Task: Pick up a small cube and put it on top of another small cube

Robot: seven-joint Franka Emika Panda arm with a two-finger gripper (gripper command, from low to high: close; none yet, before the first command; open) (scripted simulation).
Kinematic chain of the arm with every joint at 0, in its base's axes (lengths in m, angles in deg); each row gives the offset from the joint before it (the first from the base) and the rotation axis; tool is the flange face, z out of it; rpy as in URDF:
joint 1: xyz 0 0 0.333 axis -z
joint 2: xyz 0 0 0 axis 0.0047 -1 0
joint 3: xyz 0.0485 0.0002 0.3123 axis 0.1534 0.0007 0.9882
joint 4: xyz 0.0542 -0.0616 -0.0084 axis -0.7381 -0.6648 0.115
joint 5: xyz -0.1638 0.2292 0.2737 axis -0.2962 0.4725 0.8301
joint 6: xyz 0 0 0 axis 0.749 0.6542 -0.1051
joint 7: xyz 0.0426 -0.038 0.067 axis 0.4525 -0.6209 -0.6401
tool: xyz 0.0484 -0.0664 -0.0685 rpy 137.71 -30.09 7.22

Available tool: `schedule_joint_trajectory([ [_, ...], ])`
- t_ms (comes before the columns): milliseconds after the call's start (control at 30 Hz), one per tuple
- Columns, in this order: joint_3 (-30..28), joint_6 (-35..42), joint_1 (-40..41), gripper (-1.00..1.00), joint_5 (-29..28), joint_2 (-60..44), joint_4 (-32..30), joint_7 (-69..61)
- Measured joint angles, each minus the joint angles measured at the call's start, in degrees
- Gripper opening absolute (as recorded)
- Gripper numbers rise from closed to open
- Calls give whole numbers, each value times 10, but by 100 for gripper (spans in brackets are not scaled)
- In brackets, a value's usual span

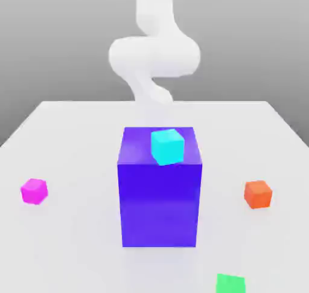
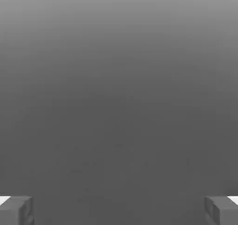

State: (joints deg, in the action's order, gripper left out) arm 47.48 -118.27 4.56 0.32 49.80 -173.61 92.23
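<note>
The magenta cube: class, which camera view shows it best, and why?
The exterior view: the magenta cube sits alone on the white table, at that view's left. The hand view gives grey background past the fingertips.

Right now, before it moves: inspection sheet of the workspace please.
Surface: pale flat table, big blue-purple block at its middle.
Job's things: small magenta-pink cube on the table at the exterior view's left; small bright green cube at the near edge, partly cut off.
Clutter: cyan cube atop the block; orange cube at the exterior view's right.
Grippers: gripper open, holding nothing.
Cables: nothing seen.
Surroundings: plain grey backdrop.
</note>
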Motion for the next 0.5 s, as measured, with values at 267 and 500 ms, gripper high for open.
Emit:
schedule_joint_trajectory([
  [267, -45, -100, 140, 0, -17, -159, -87, 159],
  [500, -102, -185, 245, 0, -19, -295, -161, 285],
])
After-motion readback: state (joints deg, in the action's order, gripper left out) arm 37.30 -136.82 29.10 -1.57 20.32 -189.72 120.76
